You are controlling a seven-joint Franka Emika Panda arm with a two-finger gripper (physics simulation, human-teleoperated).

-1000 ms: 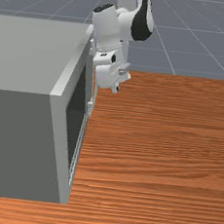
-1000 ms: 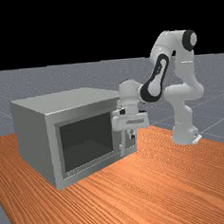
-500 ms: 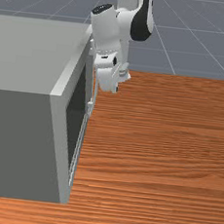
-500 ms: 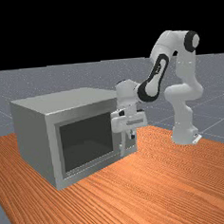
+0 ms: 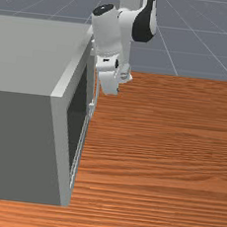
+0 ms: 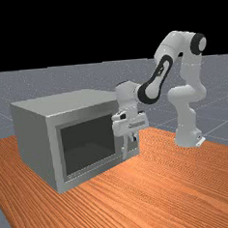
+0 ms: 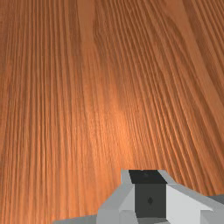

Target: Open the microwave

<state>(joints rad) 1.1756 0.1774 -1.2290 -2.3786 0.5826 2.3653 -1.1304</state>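
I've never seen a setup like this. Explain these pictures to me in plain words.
The machine is a single robot arm, white and grey, with a gripper at its end for grasping. It is a simulation, not a photograph.

The front view faces the arm across the table. The far view stands farther off and takes in the whole arm. The wrist view comes from a camera on the hand, looking down at the wood.

On the wooden table sits a grey microwave with a dark window. Its door looks closed. The gripper is close to the upright handle, toward the far view's right side of the microwave. Whether it holds the handle, I can't tell.
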